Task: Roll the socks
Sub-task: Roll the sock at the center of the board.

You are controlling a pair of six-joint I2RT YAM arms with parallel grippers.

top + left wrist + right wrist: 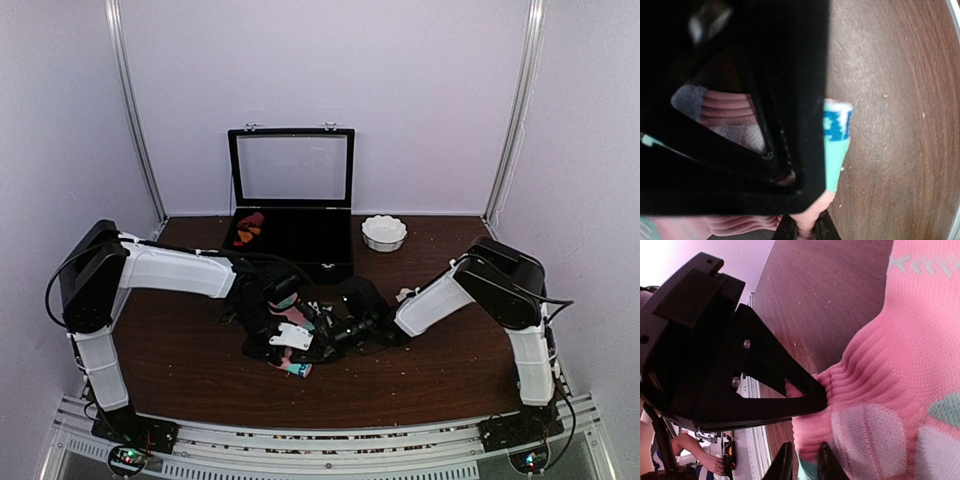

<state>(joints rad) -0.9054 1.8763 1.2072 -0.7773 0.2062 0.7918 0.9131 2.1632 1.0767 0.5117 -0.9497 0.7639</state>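
Sock of pink ribbed fabric (900,365), lying near-to-far between the grippers — left gripper (804,231) clamped on its fold, right gripper (805,465) alongside — hold indeterminate.

Dark brown wood-grain table (180,370), a few light specks (884,95) on the surface near my left wrist. Directly on it: black case (310,250) with its glass lid up at rear centre, white scalloped bowl (384,232) just right of it. Pink sock (291,314) with mint patches sits bunched at front centre, between my two arms.
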